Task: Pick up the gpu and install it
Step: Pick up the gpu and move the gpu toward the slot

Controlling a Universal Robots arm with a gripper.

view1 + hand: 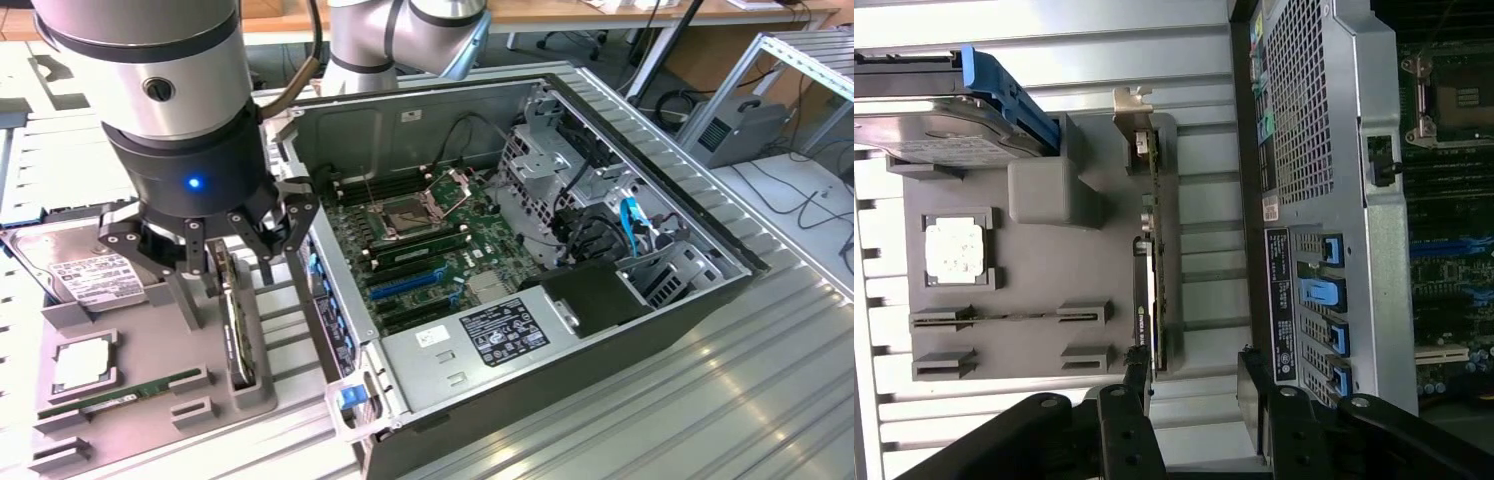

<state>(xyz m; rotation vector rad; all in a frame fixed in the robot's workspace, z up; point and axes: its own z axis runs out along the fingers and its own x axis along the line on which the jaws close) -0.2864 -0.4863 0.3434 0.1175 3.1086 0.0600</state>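
Standing on its long edge in a slot of the grey tray (140,345) (1034,285), the gpu (238,322) (1154,270) runs lengthwise along the tray's side nearest the computer case (387,120) (1324,150), its pale bracket end seen in the wrist view at the far end from the arm. Its upper edge is free, and the tool (240,262) (1194,392) hangs directly above it with its jaws spread wide; nothing is gripped. In the wrist view the card's near end lies close against one of the fingers (1254,395), the other one, while this one stands well off toward the case, so the card sits to one side of the gap, not in its middle. Between the card and the case's perforated rear wall lies a narrow strip of ribbed surface (694,400) (1104,60). On the tray's other side a memory stick (120,395) (1004,317) lies in its holder, a processor chip (80,365) (954,250) sits in a square recess, and a hard drive (87,275) (944,135) rests at the tray's end; all are apart from the card. The case lies with its side panel off, the motherboard (441,250) facing up, and its blue slots (407,285) are uncovered, near the rear wall that faces the tray.
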